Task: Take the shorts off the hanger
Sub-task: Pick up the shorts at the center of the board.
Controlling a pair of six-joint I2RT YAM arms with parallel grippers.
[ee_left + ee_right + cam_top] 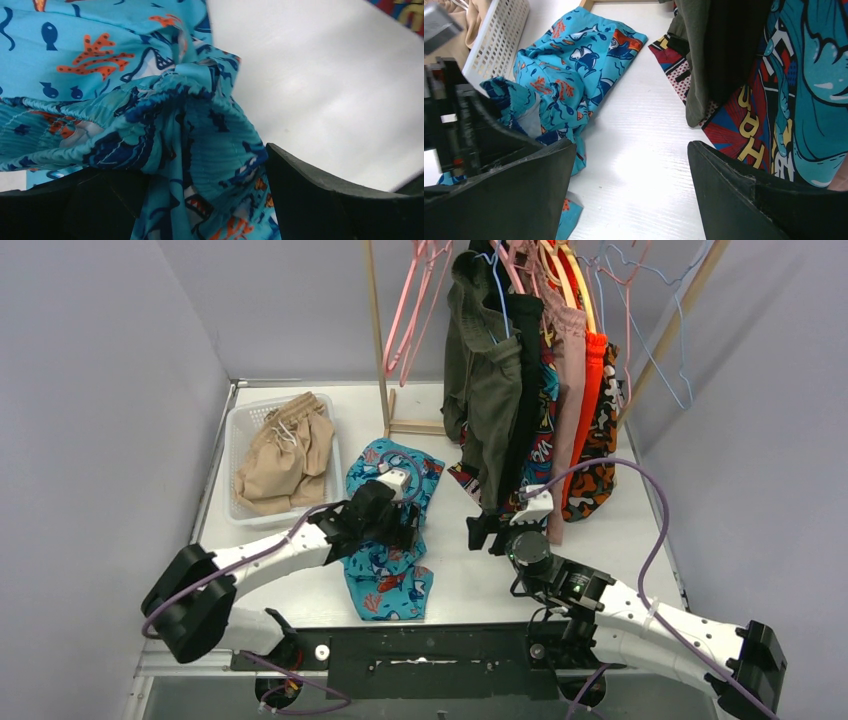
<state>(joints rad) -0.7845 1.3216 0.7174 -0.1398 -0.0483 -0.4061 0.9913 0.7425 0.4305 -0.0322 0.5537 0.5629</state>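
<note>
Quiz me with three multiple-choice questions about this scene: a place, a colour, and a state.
1. The shorts in the white basket are: A tan, B pink, C black.
2. The shark-print shorts lie: A on a hanger, B in the basket, C on the table.
3. The right end effector is: A gripping a hanger, B open and empty, C shut on fabric.
Answers: 1 A, beige fabric fills the basket; 2 C, they lie beside the basket; 3 B, its jaws stand apart, nothing between.
</note>
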